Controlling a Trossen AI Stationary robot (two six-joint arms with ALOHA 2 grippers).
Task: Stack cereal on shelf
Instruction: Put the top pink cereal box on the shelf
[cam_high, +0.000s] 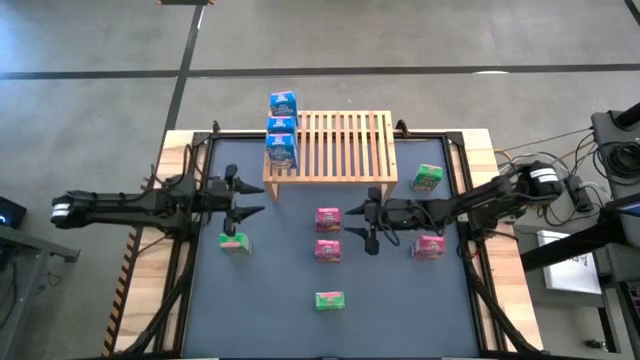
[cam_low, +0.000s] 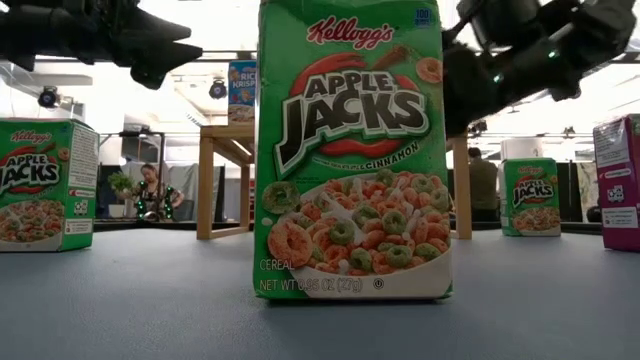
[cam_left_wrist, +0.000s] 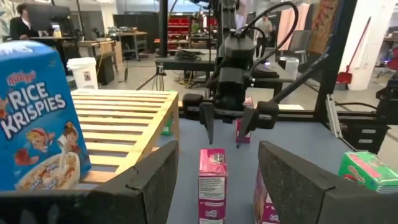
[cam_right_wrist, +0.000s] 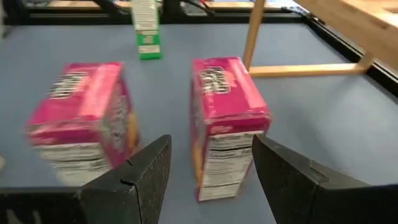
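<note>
The light-wood shelf (cam_high: 340, 145) stands at the table's far side. Three blue cereal boxes (cam_high: 282, 126) stand in a row on its left end; the nearest shows in the left wrist view (cam_left_wrist: 37, 124). Pink boxes stand on the table at the middle (cam_high: 327, 218), just nearer (cam_high: 327, 250) and at the right (cam_high: 429, 246). Green boxes stand at the right (cam_high: 427, 178), left (cam_high: 235, 242) and near middle (cam_high: 330, 300). My left gripper (cam_high: 255, 198) is open and empty beside the shelf's left leg. My right gripper (cam_high: 352, 222) is open, just right of the middle pink box (cam_right_wrist: 227, 118), which stands ahead of its fingers.
The near green box (cam_low: 350, 150) fills the low view's middle. A black frame (cam_high: 460, 160) runs round the dark tabletop. People (cam_low: 150, 190) stand in the room behind the table. Bare tabletop lies at the near left and near right.
</note>
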